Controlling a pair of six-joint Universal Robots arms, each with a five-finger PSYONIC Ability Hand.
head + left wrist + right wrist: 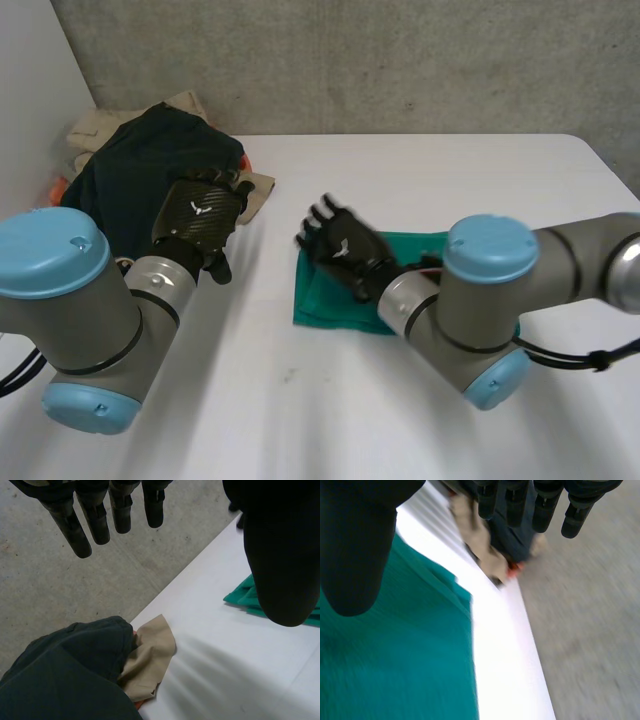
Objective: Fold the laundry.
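Teal folded cloth (328, 298) flat on white table (460, 180), we see right hand (345, 250) over its pile-side edge w/ fingers loose, nothing held, left hand (200, 215) likewise slack nr heap of dark-green and beige clothes (130, 165) at far corner

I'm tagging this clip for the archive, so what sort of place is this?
Probably a lab or workshop test area, not a home: a bare white table, a raw concrete wall behind it, and a concrete floor.
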